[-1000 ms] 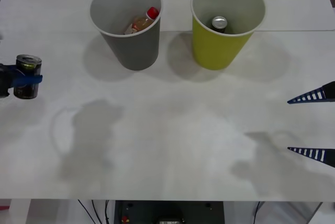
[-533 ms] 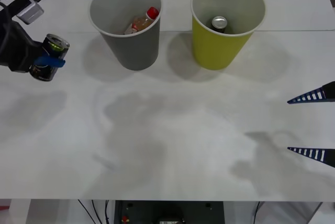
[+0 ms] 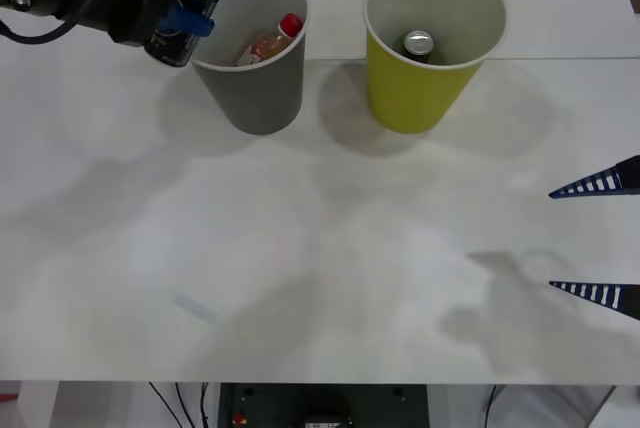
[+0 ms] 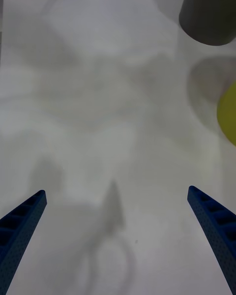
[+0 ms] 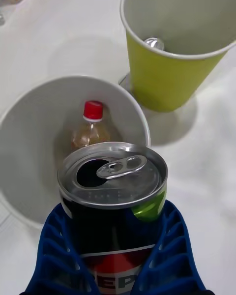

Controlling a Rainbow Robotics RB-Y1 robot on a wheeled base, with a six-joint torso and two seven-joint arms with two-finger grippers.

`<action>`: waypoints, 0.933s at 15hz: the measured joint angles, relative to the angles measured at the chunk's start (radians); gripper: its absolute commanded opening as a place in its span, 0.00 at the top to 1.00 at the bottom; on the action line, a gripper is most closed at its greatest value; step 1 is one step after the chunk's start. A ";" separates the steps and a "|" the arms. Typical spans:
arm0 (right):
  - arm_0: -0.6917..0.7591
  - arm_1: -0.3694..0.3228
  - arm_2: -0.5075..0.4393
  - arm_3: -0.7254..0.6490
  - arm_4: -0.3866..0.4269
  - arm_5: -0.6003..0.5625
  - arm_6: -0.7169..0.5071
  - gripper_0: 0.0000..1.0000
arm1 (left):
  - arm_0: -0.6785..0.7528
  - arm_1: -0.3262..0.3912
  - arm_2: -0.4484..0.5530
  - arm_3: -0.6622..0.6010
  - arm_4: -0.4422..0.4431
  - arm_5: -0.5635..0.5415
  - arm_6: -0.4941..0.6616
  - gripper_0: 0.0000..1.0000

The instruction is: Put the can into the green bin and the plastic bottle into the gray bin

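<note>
Left pincer (image 3: 183,20) clamps slim dark can (image 3: 184,12), silver top w/ open tab, tilted above rim of gray tapered bin (image 3: 262,88), which holds red-capped clear plastic bottle (image 3: 270,41). Yellow-green tapered bin (image 3: 415,88) beside it holds another silver-topped can (image 3: 419,44). Right pincer (image 3: 596,241) wide open, empty, over white desk (image 3: 320,268).

The can (image 5: 112,196) is glossy dark metal with a brushed silver top, the plastic bottle (image 5: 90,130) clear and shiny under a smooth red cap, the gray bin (image 3: 250,78) and green bin (image 3: 415,88) matt plastic, the table (image 3: 320,268) smooth matt white.
</note>
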 measured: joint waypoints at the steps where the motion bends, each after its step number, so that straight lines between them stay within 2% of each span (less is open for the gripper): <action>1: 0.000 0.000 0.000 0.000 0.000 0.000 0.000 0.00 | -0.026 -0.021 -0.015 0.000 -0.019 0.000 0.011 1.00; 3: 0.000 0.000 0.000 0.000 0.000 0.000 0.000 0.00 | -0.095 -0.053 -0.096 0.013 -0.069 0.000 0.045 1.00; 5: 0.000 0.000 0.000 0.000 0.000 0.000 0.000 0.00 | -0.174 -0.095 -0.125 0.082 -0.083 0.000 0.061 1.00; 9: 0.000 0.000 0.000 0.000 0.000 0.000 0.000 0.00 | -0.373 -0.194 -0.160 0.327 -0.115 0.000 0.042 1.00; 12: 0.000 0.000 0.000 0.000 0.000 0.000 0.000 0.00 | -0.514 -0.277 -0.195 0.507 -0.183 0.000 0.030 1.00; 14: 0.000 0.000 0.000 0.000 0.000 0.000 0.000 0.00 | -0.569 -0.329 -0.208 0.580 -0.217 0.000 -0.007 1.00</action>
